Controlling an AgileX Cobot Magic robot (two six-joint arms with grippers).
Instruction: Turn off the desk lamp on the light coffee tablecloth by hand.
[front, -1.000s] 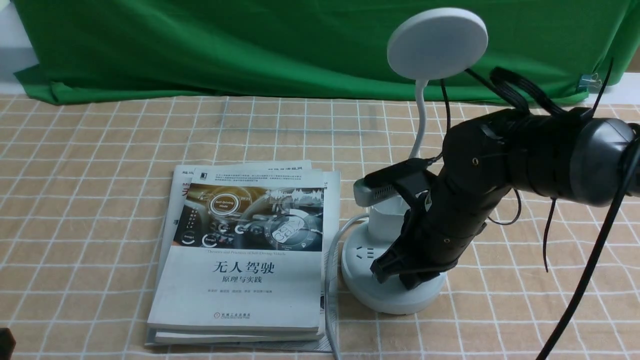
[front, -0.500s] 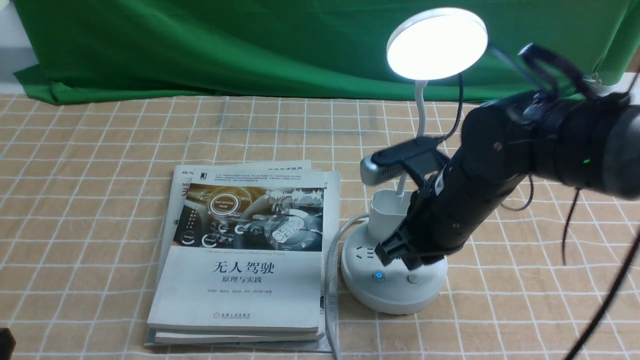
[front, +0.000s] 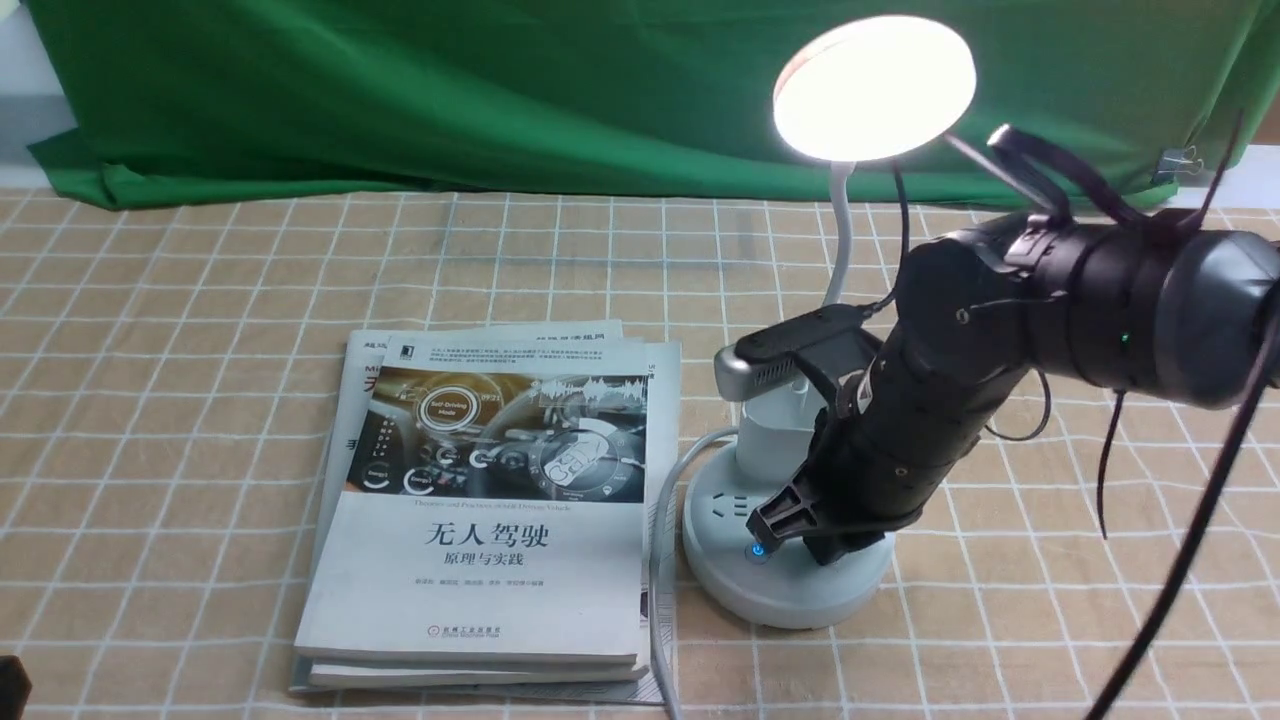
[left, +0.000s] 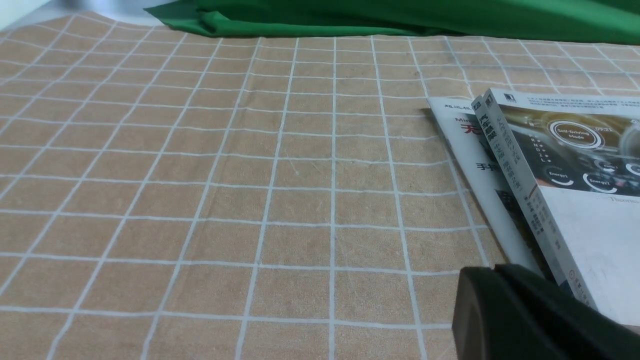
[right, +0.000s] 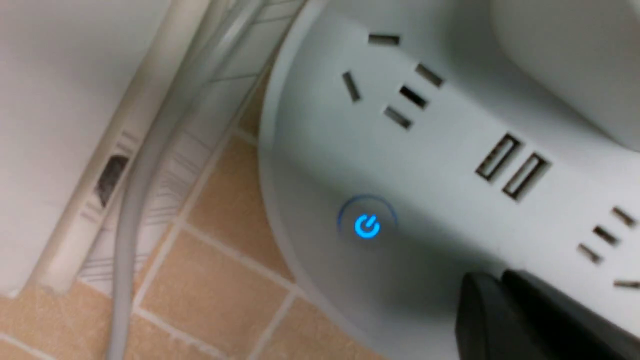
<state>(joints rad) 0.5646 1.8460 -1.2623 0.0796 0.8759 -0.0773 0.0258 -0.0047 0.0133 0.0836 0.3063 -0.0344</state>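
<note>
Now, right gripper (front: 775, 527) low at centre-right of the front view, fingers drawn narrow and holding nothing. Tip just above and right of the glowing blue power button (front: 758, 551), on the round base (front: 800, 600) of the desk lamp (front: 873, 88). Same story in the right wrist view: dark tip (right: 500, 315) at lower right, button (right: 367, 226) near centre, a short stretch of white plastic between.

Best to keep the tip over the grey button, not the blue one, then press straight down, briefly, and lift clear. Keep off the socket slots (right: 395, 85) and the two USB ports (right: 512, 167) beyond the button. Keep the grey camera block (front: 760, 372) from nudging the white cup holder (front: 770, 440). Check success by the glow at upper right going dark.

Lamp standing lit on the light coffee tablecloth (front: 200, 350), just right of a stack of books (front: 490, 520), white cable (front: 660, 530) between. Left gripper (left: 505, 315) at lower right of its own view, seemingly closed and empty, beside the books.

Hidden under the arm (front: 1050, 300): the right part of the base top, with the grey button. Unclear: tip touching the base or just above it. Right wrist view soft and blurred.
</note>
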